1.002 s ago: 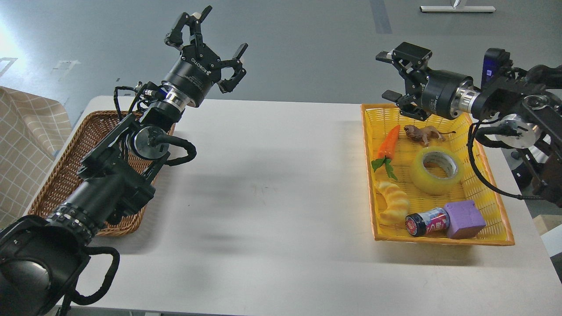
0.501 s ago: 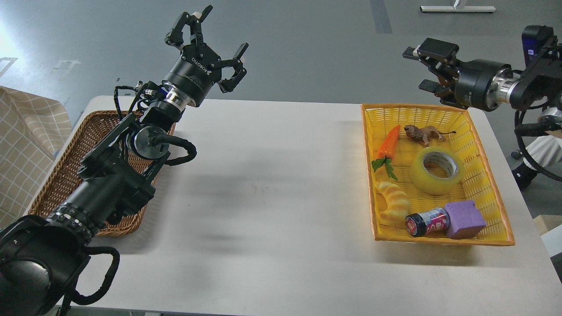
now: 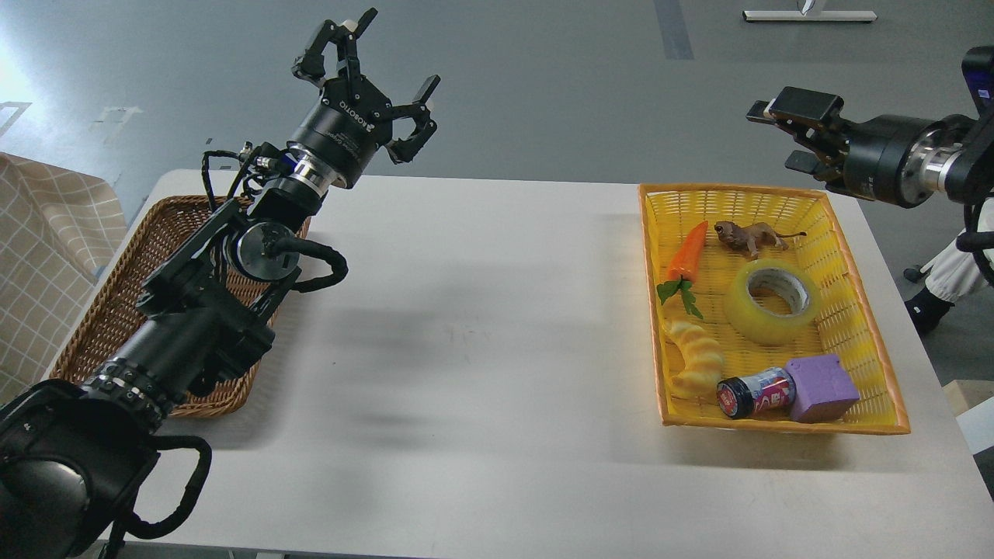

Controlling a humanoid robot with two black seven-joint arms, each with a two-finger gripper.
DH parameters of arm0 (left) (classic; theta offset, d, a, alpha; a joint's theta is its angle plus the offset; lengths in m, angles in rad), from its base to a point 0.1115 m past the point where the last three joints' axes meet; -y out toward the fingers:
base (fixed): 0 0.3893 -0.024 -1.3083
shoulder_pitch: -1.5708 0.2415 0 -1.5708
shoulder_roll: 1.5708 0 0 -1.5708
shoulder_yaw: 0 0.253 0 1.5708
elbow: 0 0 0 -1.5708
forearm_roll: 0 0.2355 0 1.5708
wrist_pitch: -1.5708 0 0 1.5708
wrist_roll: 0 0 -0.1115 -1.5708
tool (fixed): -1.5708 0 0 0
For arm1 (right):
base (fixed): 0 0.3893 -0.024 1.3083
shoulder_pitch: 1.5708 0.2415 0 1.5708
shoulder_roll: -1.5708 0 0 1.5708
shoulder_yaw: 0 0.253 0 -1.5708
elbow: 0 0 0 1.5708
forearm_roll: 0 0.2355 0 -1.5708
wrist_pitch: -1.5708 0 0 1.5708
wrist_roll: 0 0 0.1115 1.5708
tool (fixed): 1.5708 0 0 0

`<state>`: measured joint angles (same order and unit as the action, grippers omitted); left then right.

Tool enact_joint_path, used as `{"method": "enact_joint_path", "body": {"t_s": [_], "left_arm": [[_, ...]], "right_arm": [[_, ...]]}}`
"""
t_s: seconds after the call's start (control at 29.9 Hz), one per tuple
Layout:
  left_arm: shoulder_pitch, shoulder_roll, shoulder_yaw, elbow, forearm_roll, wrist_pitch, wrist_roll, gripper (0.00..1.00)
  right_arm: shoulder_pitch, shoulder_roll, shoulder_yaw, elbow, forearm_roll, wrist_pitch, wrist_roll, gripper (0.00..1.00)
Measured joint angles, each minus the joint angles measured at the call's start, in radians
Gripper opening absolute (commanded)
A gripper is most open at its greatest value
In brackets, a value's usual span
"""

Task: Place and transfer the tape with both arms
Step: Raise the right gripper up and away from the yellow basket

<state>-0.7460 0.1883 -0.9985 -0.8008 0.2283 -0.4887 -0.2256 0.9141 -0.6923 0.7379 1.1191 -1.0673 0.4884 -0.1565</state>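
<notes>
The tape (image 3: 770,301) is lying flat in our yellow basket (image 3: 854,326) on the right side of the white table (image 3: 481,341), core ring facing up, nobody touching it. Around it in the same basket: a toy carrot (image 3: 686,260) on the left side, a little lion figure (image 3: 747,235) just behind the roll, a pale twisted bread toy (image 3: 695,355) in front-left, and a small dark jar (image 3: 755,393) lying on its side against a purple block (image 3: 823,387) at the near end.

Our right gripper (image 3: 796,136) hangs in the air beyond the basket's far right corner, fingers spread apart and holding nothing. Our left gripper (image 3: 365,78) is raised above the table's far left edge, fingers splayed wide, also holding nothing. That arm crosses over a brown wicker basket (image 3: 109,318) on the left end of the table.
</notes>
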Motion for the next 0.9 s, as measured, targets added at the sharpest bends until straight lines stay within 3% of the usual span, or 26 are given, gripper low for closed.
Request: {"method": "enact_joint_path", "body": {"t_s": [0.9], "left_arm": [[0.000,-0.007,0.000,0.001,0.000,0.000,0.003,0.98]], "right_arm": [[-0.031,0.011,-0.002,-0.015,-0.383,0.000,0.003,0.98]]}}
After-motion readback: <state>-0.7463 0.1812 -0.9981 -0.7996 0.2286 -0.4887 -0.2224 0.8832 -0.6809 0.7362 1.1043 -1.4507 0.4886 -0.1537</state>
